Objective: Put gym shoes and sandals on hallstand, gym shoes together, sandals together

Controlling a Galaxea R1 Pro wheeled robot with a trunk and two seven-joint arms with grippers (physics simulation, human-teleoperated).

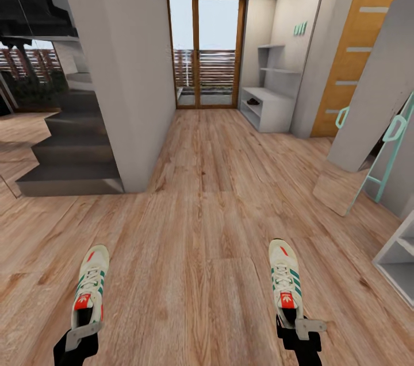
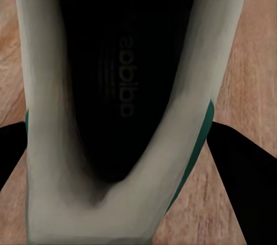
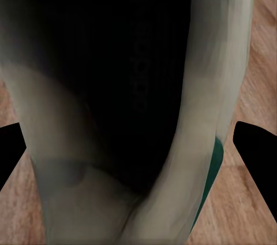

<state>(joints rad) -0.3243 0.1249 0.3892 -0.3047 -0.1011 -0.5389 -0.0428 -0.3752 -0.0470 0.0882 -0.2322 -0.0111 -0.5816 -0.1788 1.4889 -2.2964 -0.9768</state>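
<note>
**Already carrying both gym shoes, hallstand far ahead**

Clearly holding one sneaker per arm: left pincer (image 1: 80,336) clamped on the heel collar of the left gym shoe (image 1: 89,284), right pincer (image 1: 299,328) clamped on the heel collar of the right gym shoe (image 1: 286,281), toes pointing away. Seen from the wrists, each dark shoe mouth (image 2: 115,71) (image 3: 109,66) sits close up, black fingers either side. Held, by the look of it, above the corridor floor (image 1: 207,193), well apart from each other. Far right, down the corridor, stands the hallstand (image 1: 270,104), with a dark item on its low shelf, too small to identify. Likely light, with a soft, yielding collar; best pinched at the stiffer heel rim, kept level to stop swinging.
</note>
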